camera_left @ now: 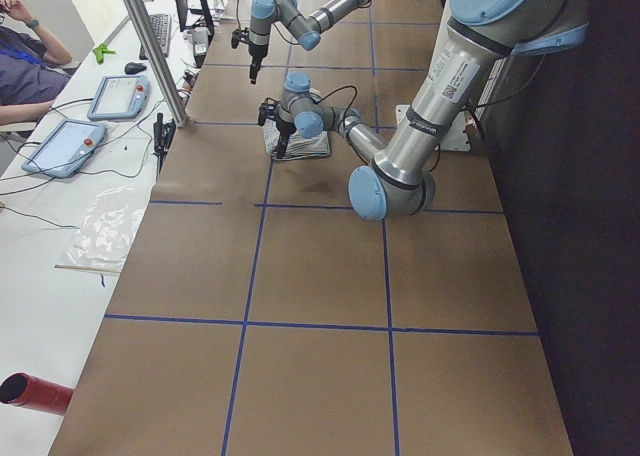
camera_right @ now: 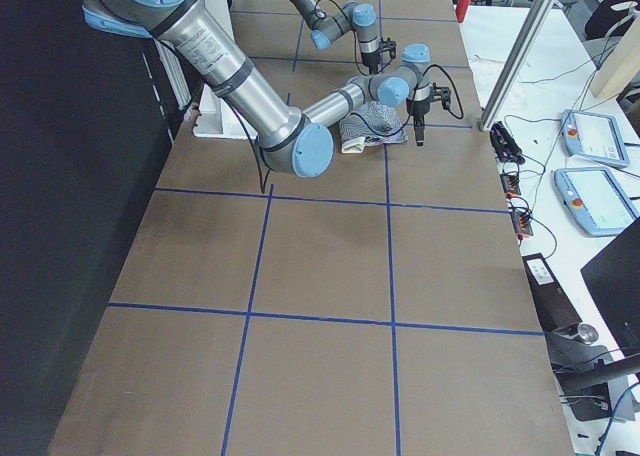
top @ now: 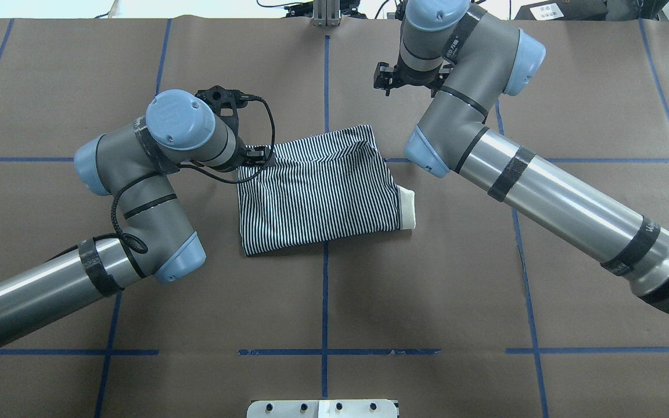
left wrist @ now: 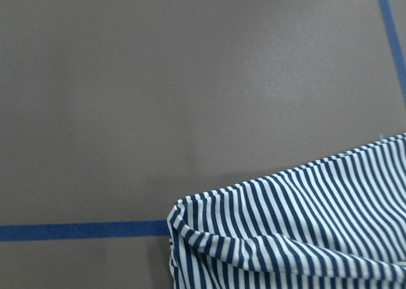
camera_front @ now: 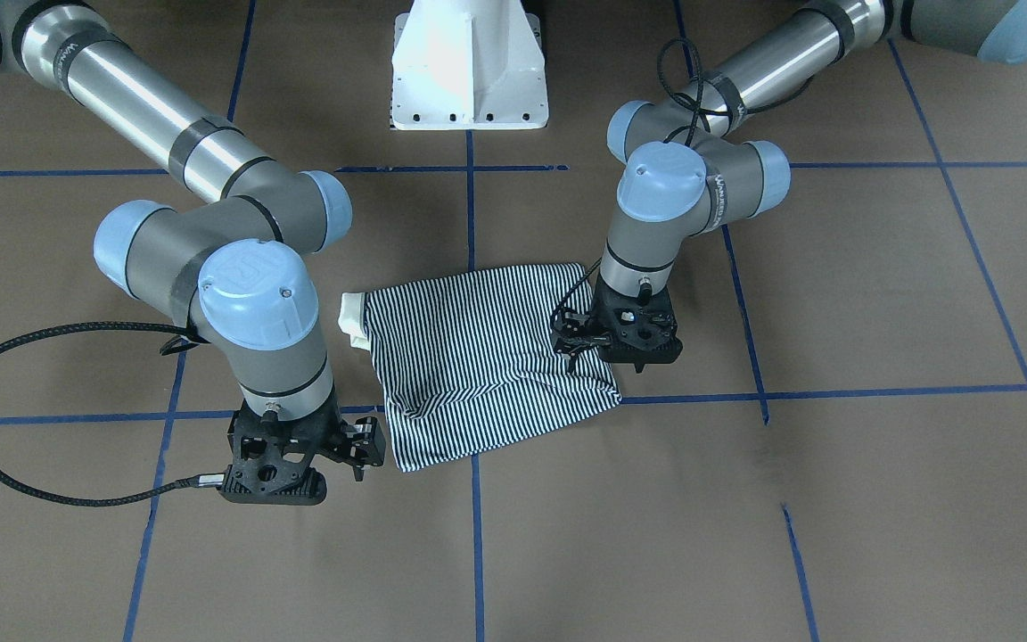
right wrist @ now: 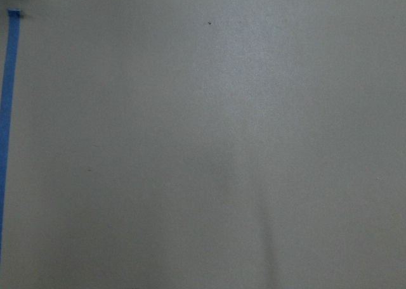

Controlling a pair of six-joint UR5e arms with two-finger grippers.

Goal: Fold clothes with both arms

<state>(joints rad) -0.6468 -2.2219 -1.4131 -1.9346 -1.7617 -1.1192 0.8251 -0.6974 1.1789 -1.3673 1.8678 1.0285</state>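
Note:
The clothes are one navy-and-white striped shirt [camera_front: 487, 357] [top: 317, 197], lying folded into a rough rectangle at the table's middle. Its cream collar [camera_front: 351, 319] [top: 407, 206] pokes out on the robot's right side. My left gripper [camera_front: 570, 339] [top: 260, 154] hangs at the shirt's far left corner and looks open, holding nothing. In the left wrist view that striped corner [left wrist: 298, 238] lies loose on the table. My right gripper [camera_front: 369, 446] [top: 384, 78] hovers just beyond the shirt's far right corner, open and empty. The right wrist view shows only bare table.
The brown table [top: 137, 69] is marked by blue tape lines [top: 325, 290]. The white pedestal base [camera_front: 469, 71] stands at the robot's edge. Beside the far edge stand a metal post [camera_left: 150, 46] and a bench with tablets [camera_left: 115, 96], where a person [camera_left: 25, 61] sits.

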